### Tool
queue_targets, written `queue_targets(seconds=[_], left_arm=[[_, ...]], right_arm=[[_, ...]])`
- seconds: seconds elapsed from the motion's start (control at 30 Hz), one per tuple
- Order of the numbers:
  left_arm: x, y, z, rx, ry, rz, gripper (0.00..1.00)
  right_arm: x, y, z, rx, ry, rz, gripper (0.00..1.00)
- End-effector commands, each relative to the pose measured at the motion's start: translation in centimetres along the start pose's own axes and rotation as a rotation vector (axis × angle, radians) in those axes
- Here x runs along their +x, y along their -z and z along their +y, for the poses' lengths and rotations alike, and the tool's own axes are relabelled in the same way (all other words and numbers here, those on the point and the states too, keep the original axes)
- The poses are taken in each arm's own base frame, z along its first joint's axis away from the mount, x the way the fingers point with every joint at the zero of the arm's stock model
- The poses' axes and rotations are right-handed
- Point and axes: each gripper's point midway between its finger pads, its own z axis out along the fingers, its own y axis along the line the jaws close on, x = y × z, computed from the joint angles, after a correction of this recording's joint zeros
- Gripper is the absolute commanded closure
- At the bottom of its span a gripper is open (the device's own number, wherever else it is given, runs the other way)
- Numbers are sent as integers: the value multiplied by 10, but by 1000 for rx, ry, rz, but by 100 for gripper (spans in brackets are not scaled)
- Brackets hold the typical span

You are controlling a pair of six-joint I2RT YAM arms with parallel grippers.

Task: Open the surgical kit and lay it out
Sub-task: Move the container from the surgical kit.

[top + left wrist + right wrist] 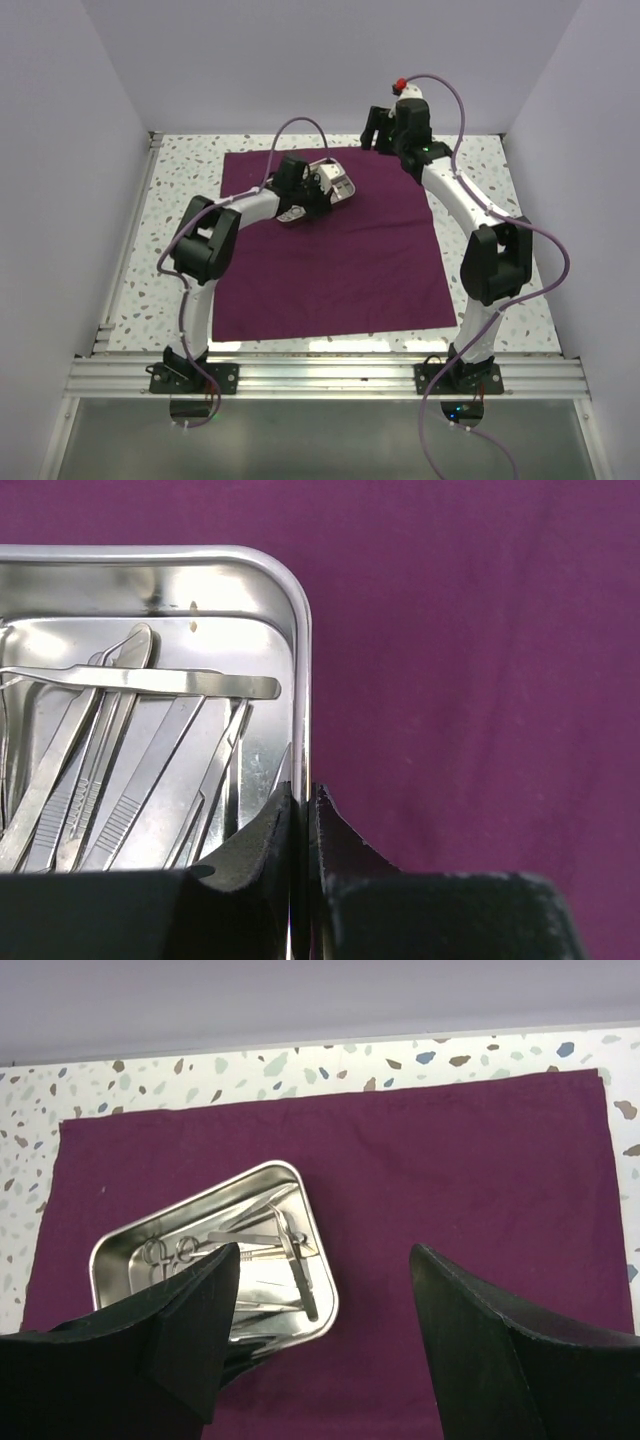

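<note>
The left gripper (pixel 303 805) is pinched down narrow on the tray (pixel 230 560), one finger inside the thin side wall and one outside, with the steel edge caught between them. Just inside that wall the instruments (pixel 110 770) lie loose and overlapping, and a pair of tweezers (pixel 170 683) rests crosswise on top of the others. The tray sits flat on the purple cloth (pixel 470 660), which is spread open all around it and covers much of the bench (pixel 185 180). The right gripper (pixel 325 1255) hangs well above and beyond the tray, jaws wide and holding nothing.

My worry is that single grip. It holds only one wall, so any lift would probably tip the tray about that edge and send the loose steel sliding into a heap or over the rim. The wall is slick and thin, so it could also slip out of the fingers. A sideways pull might ruck the cloth under the tray. With the other gripper so far off, nothing steadies the opposite side.
</note>
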Motion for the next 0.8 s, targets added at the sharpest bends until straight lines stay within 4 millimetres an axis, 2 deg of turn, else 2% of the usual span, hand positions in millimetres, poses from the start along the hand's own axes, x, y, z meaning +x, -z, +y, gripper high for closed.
queue_targets(seconds=[0.0,0.27,0.5,0.6,0.67,0.7,0.73,0.77], left_arm=[[-22,16,-45,125,-76,-32,100],[-9,20,-105,226,-159,5,100],[-1,35,-136,267,-177,31,100],[2,40,-139,249,-179,54,100],[0,43,-135,213,-167,56,86],[-3,44,-123,137,-166,62,80],[-8,43,-112,77,-162,50,66],[-9,43,-105,36,-141,52,63]], right_arm=[[-20,11,7,-35,-18,-58,27],[-19,17,4,-39,-29,-60,27],[-18,20,5,-54,-35,-57,27],[-18,19,7,-62,-39,-59,28],[-16,16,5,-60,-44,-56,27],[-16,15,6,-62,-47,-57,27],[-16,15,10,-82,-47,-53,27],[-13,13,12,-92,-50,-44,27]])
